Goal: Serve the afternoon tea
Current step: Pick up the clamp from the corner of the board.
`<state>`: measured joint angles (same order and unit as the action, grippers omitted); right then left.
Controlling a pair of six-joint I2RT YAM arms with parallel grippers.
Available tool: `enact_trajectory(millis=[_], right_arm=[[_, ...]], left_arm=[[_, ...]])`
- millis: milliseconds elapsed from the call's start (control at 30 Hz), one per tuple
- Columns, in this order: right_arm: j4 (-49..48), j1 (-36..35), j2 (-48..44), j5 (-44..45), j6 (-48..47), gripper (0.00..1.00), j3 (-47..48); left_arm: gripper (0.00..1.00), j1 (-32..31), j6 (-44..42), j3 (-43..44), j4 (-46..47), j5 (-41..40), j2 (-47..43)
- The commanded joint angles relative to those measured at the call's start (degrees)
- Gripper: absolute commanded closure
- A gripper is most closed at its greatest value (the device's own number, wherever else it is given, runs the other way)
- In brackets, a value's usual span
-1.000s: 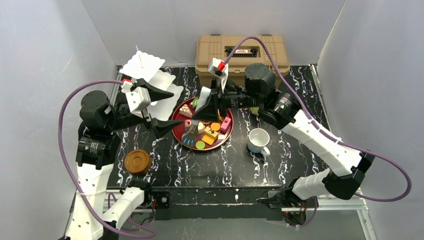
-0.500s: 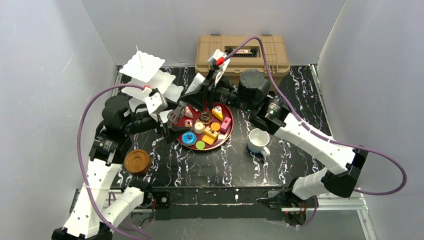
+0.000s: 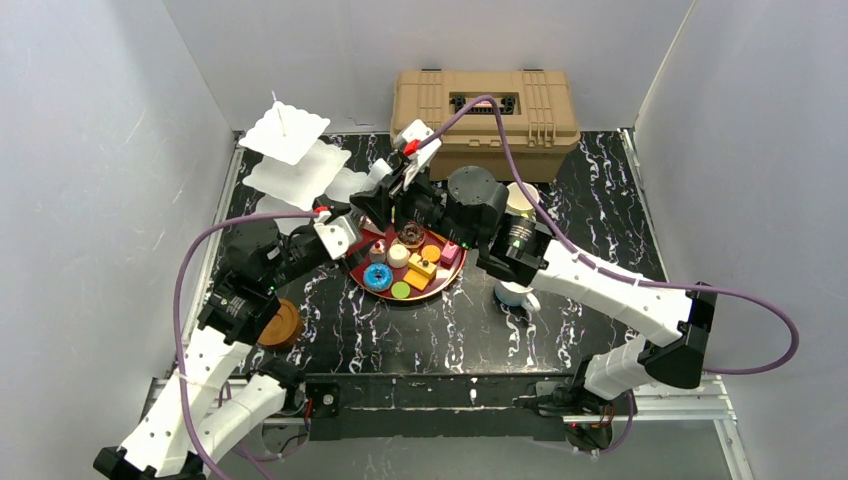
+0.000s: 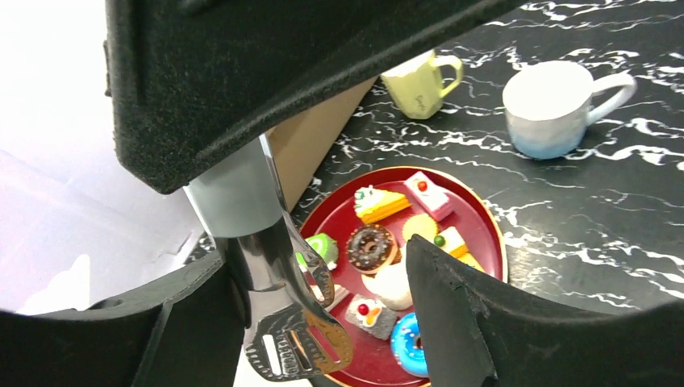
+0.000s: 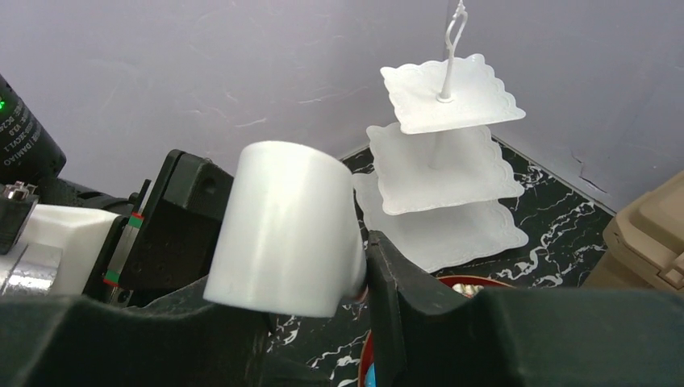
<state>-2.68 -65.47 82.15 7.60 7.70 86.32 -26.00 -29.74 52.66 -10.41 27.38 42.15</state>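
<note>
Above the dark red tray's (image 4: 481, 232) left rim, the right fingers (image 5: 403, 314) clamp the white handle (image 5: 290, 230) of metal tongs (image 4: 274, 282); the left fingers (image 4: 468, 322) stand apart around its blades. The toy pastries (image 4: 371, 248) lie on the tray, the three-tier stand (image 5: 440, 173) just beyond it. Likely best: close squarely across both blades, right steady.

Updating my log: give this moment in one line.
right gripper: shut on white-handled tool | left gripper: open around tool | pastries: on red tray | stand: empty
</note>
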Motion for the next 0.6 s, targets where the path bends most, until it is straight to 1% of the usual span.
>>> enact_trajectory(millis=[0, 67, 133, 233, 333, 500, 567], right_arm=[[-7.17, -3.19, -0.67, -3.02, 4.12, 0.84, -0.55], [-7.78, -3.32, -0.83, -3.27, 4.62, 0.84, -1.31], [-7.87, -3.48, -0.93, -3.37, 4.98, 0.84, -1.51], [-7.71, -3.61, -1.01, -3.46, 5.21, 0.84, -1.45], [-7.64, -3.7, -1.35, -3.43, 5.38, 0.84, -1.75], [-7.31, -3.79, -1.79, -3.36, 5.61, 0.84, -2.65], [-7.09, -3.79, -2.09, -3.08, 5.57, 0.84, -3.24]], left_arm=[[0.35, -0.41, -5.24, -1.73, 7.94, -9.36, -0.42], [0.33, -0.41, -5.2, -2.62, 9.93, -10.47, -0.86], [0.27, -0.54, -4.95, -3.0, 12.02, -11.34, -0.86], [0.23, -0.54, -4.78, -3.2, 12.97, -12.0, -1.13], [0.12, -0.54, -3.9, -3.5, 13.61, -11.28, -1.98], [0.11, -0.54, -1.1, -3.92, 16.74, -13.42, -3.62], [0.12, -0.54, -0.33, -4.27, 18.47, -13.99, -4.56]])
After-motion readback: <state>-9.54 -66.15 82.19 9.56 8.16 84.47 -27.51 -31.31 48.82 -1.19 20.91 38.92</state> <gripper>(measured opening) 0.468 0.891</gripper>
